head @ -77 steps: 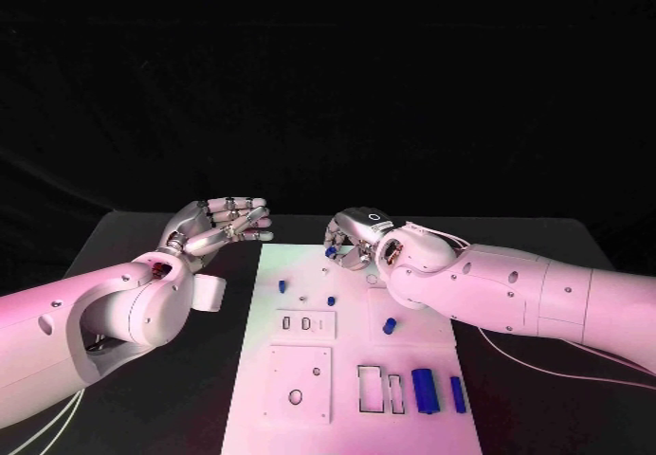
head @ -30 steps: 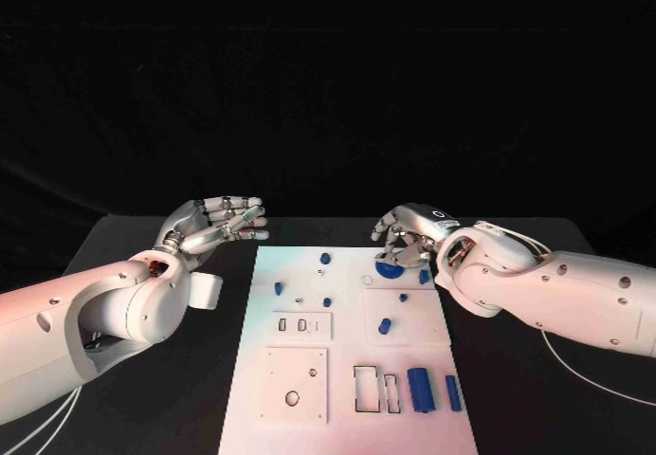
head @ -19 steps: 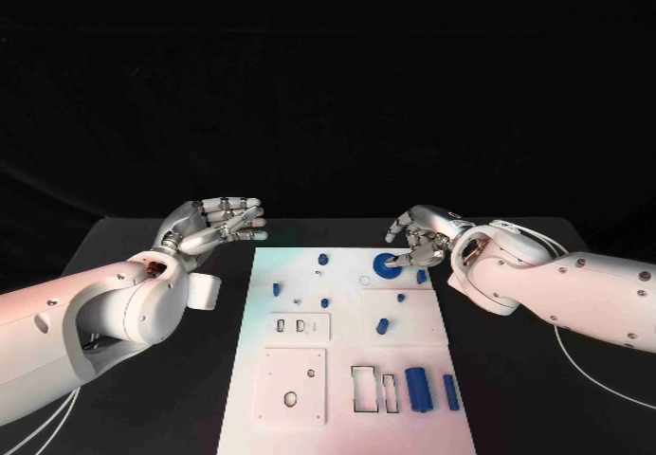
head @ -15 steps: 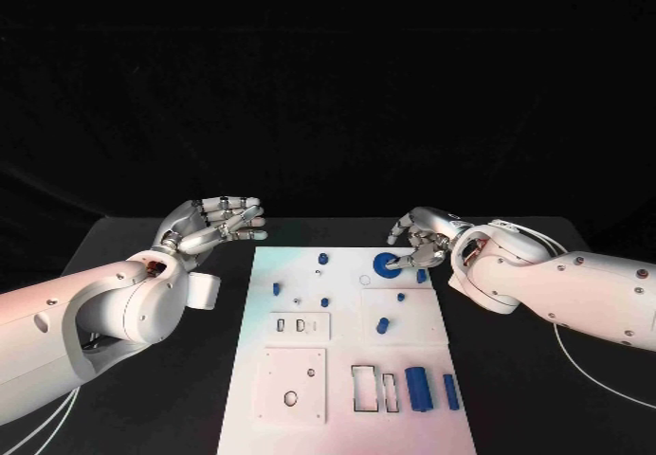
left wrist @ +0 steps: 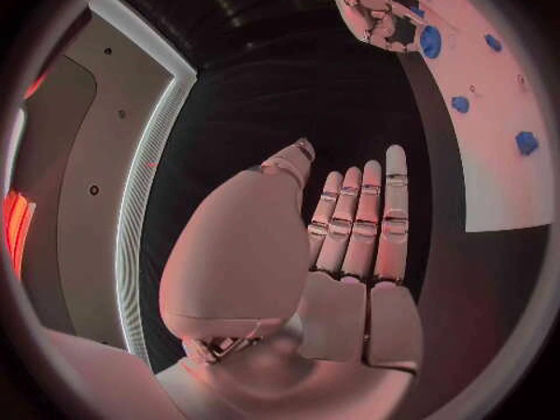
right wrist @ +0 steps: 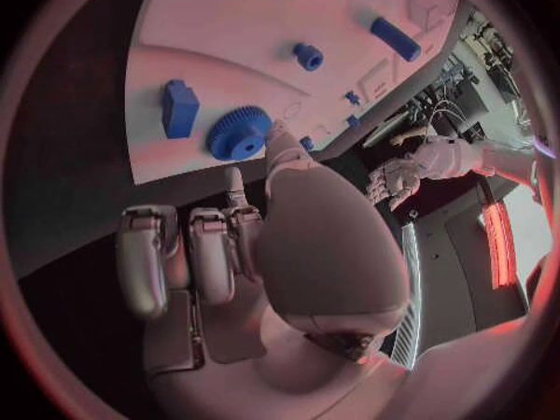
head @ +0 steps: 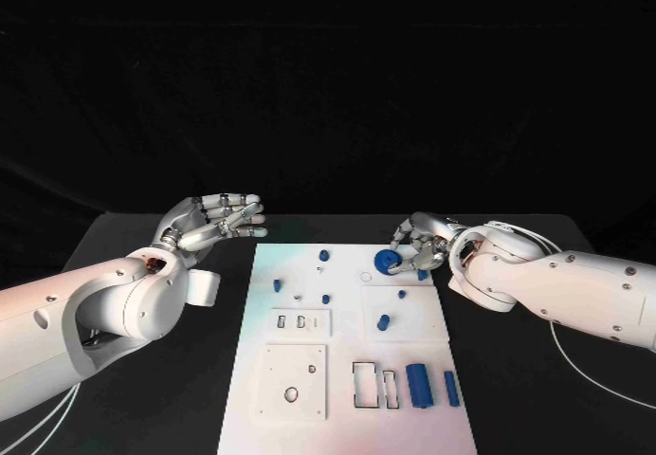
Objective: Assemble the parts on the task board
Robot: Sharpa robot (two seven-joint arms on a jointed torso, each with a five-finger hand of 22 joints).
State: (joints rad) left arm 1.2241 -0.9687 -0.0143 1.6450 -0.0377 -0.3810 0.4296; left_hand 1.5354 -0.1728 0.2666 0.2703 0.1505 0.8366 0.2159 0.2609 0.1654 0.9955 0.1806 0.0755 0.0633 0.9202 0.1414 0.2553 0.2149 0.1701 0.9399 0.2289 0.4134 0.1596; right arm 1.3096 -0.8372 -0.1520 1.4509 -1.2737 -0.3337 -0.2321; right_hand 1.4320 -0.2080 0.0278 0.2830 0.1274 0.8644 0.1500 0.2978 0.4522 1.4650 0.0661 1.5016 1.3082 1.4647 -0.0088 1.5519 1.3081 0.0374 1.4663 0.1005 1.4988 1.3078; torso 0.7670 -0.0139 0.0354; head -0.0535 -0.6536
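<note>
Blue gear (head: 389,261) at upper right of task board (head: 342,398), right hand (head: 418,245) just above it; left hand (head: 212,220) spread, empty.

Black table (head: 164,398), black backdrop (head: 328,104) behind it, white cables (head: 602,379) on table

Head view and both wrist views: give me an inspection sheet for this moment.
Surface: black table, white task board in its middle.
Job's things: blue gear at the board's far right; small blue parts scattered; two blue bars near the rectangular slots.
Clutter: nothing seen.
Hands: right hand just above the gear, not gripping it; left hand holds nothing, fingers apart.
Cables: white cable below the right arm.
Surroundings: dark backdrop.
</note>
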